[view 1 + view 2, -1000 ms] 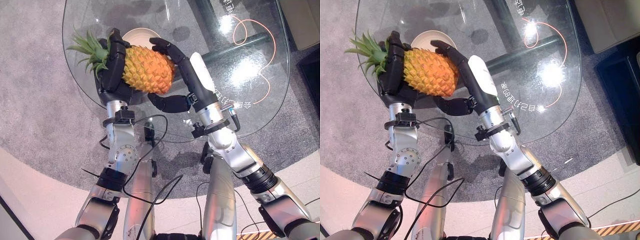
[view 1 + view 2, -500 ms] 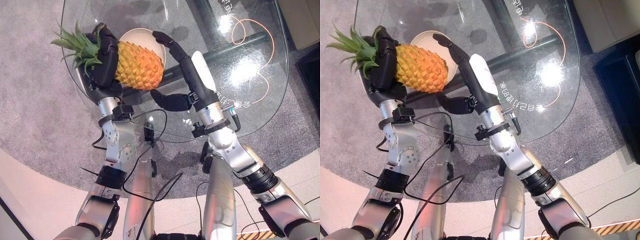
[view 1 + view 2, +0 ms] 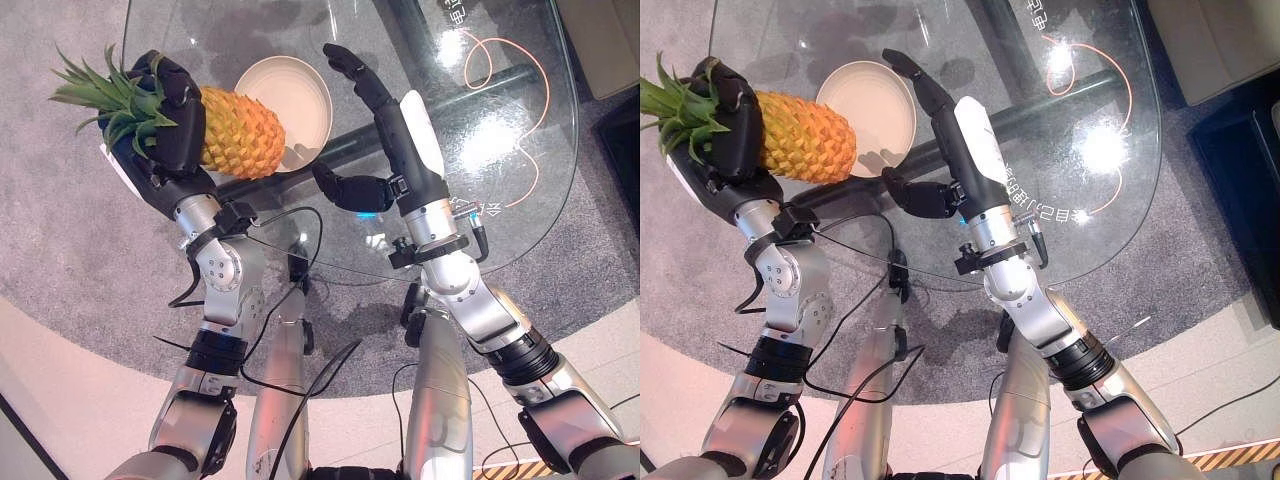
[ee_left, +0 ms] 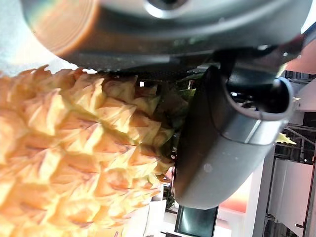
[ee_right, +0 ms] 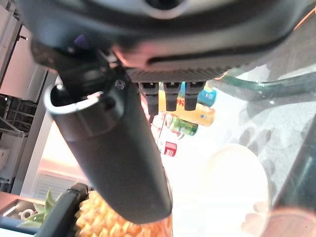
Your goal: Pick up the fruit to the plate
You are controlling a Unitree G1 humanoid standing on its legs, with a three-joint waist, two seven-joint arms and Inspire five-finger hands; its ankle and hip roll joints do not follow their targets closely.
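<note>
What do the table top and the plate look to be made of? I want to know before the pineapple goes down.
Table top: clear glass, glossy; the carpet shows through it and lights glare off it.
Plate: cream, smooth and matte, probably ceramic, possibly plastic.
Pineapple, held in the left hand: rough, scaly rind.

**Count of things in the scene**

One orange-yellow pineapple with a green leafy crown [image 3: 235, 135]. One round cream-white plate [image 3: 300, 85], lying on one round clear glass table [image 3: 500, 200]. Two dark robot hands: one left hand [image 3: 165, 130] at the left, with its fingers curled round the pineapple, and one right hand [image 3: 385, 120] to the right of the plate, fingers straight. Under the glass, one grey carpeted floor [image 3: 60, 260]; on the glass, one thin orange looped cord [image 3: 520, 100] on the far right.
</note>
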